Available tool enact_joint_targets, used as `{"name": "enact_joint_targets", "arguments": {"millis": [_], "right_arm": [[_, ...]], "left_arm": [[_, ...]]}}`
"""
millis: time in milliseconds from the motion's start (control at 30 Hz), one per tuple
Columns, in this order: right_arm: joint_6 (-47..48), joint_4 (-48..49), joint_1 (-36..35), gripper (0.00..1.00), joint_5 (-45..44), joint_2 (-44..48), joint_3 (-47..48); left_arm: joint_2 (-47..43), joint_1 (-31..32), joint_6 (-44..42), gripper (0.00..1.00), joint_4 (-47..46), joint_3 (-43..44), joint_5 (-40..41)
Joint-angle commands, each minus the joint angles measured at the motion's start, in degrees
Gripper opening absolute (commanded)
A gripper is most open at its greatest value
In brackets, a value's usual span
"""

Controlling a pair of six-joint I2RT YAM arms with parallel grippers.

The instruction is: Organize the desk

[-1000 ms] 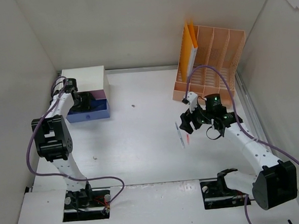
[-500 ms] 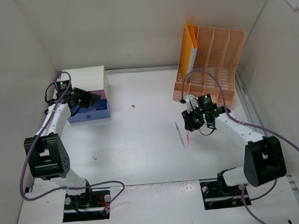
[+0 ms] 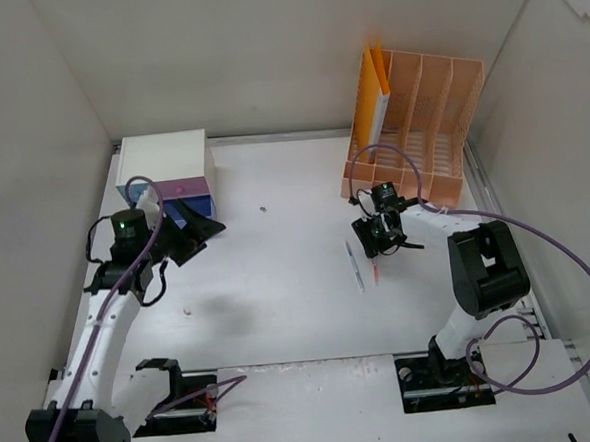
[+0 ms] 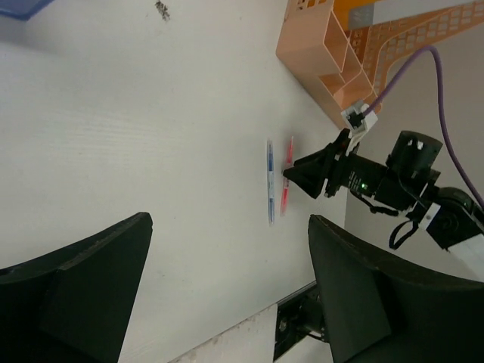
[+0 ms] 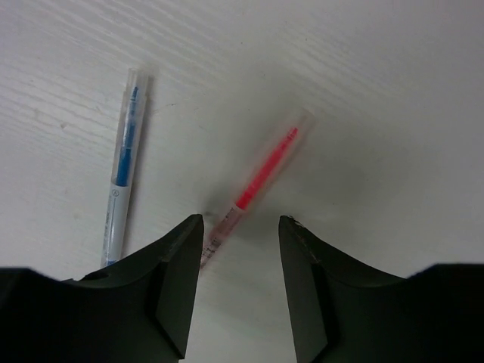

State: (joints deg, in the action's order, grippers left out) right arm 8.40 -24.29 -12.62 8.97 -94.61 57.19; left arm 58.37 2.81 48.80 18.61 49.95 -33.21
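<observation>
The desk point(image 3: 278, 272) is a white tabletop between white wall panels. A blue pen point(image 3: 354, 265) and a red pen point(image 3: 374, 269) lie side by side on it, right of centre. My right gripper point(image 3: 376, 240) is open and empty, low over the red pen. In the right wrist view the red pen point(image 5: 261, 178) lies between the fingers of that gripper point(image 5: 240, 221), and the blue pen point(image 5: 123, 170) lies to the left. My left gripper point(image 3: 198, 232) is open and empty, just in front of the drawer box. In the left wrist view that gripper point(image 4: 229, 223) faces both pens point(image 4: 270, 181).
A white drawer box point(image 3: 166, 159) with pink and blue fronts stands at the back left. A peach slotted file rack point(image 3: 424, 113) holding an orange folder point(image 3: 372, 91) stands at the back right. Small dark specks point(image 3: 263, 209) lie on the desk.
My left gripper has drawn back from the drawer box toward the near side and turned to the right. My right gripper has moved closer over the red pen.
</observation>
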Motion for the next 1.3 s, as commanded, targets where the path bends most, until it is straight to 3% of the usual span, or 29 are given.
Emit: {"name": "enact_joint_targets", "arguments": {"millis": [0, 133, 267, 400, 433, 567, 700, 867, 1033, 1267], "right_arm": [[-0.9, 2.0, -0.8, 0.4, -2.9, -1.7, 2.8], [-1.0, 2.6, -1.7, 0.34, -5.7, -3.6, 2.7], [-0.6, 2.7, -1.6, 0.18, -6.3, -3.7, 2.2], [1.7, 2.4, -1.6, 0.07, -4.9, -3.6, 2.6], [2.6, 2.4, -1.4, 0.0, -3.1, -3.0, 3.0], [11.5, -1.1, -1.2, 0.0, 7.3, -0.1, 8.7], [28.7, -11.1, -5.6, 0.0, 16.5, 1.3, 21.4], [37.0, -12.2, -16.8, 0.0, 21.4, -2.2, 35.1], [33.0, -10.5, -27.9, 0.0, 21.5, -16.0, 53.5], [24.1, 0.1, -38.3, 0.0, 14.2, -37.5, 85.8]], "left_arm": [[-6.1, 0.1, -0.1, 0.8, -3.1, -4.9, 0.4], [-13.3, 0.1, 1.4, 0.8, -0.4, -9.0, 2.7], [-17.2, 0.1, 1.8, 0.8, 1.9, -12.2, 3.2], [-20.1, 0.1, 2.4, 0.81, 3.4, -15.1, 2.5], [-20.7, 0.1, 2.6, 0.81, 3.8, -15.8, 2.5], [-24.5, 0.1, 3.8, 0.81, 6.4, -19.8, 2.5], [-28.0, 0.1, 5.3, 0.81, 8.0, -23.2, 2.5], [-31.9, 0.1, 7.1, 0.81, 9.2, -25.9, 3.9], [-36.3, 0.1, 8.3, 0.81, 13.9, -26.8, 4.6], [-44.7, 0.1, 9.0, 0.81, 23.5, -26.8, 7.4]]}}
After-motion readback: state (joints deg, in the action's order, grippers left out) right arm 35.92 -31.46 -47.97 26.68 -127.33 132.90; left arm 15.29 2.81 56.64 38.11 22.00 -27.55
